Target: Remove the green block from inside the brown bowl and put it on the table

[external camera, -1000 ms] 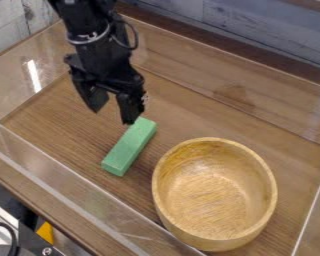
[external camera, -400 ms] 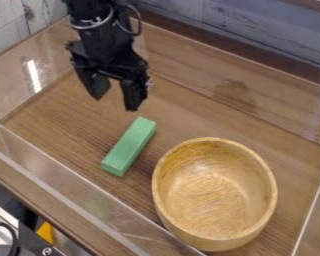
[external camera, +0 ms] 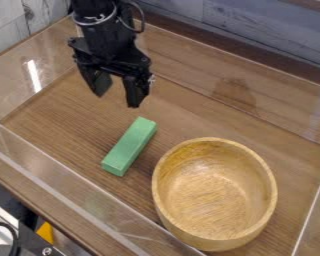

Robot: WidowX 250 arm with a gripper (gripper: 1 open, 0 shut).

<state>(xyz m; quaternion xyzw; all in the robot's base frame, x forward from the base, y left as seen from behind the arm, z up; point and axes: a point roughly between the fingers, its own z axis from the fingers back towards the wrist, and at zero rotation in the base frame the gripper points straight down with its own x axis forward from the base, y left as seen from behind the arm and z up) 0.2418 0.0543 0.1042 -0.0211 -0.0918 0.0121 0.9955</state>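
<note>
likely a lab: robot arm [external camera: 104, 50] over a clear-walled wooden tabletop [external camera: 69, 125]

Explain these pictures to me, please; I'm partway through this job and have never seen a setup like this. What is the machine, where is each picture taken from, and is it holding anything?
The machine is a single black robot arm, reaching in from the top of the picture. Its fingers are spread open over the wooden table, with nothing held between them.

All the pictures come from one camera, which looks down on the table at a slant.

A green block lies on the tabletop, outside the bowl. To the right of it in the picture sits a round, light-brown bowl, with nothing visible inside.
</note>
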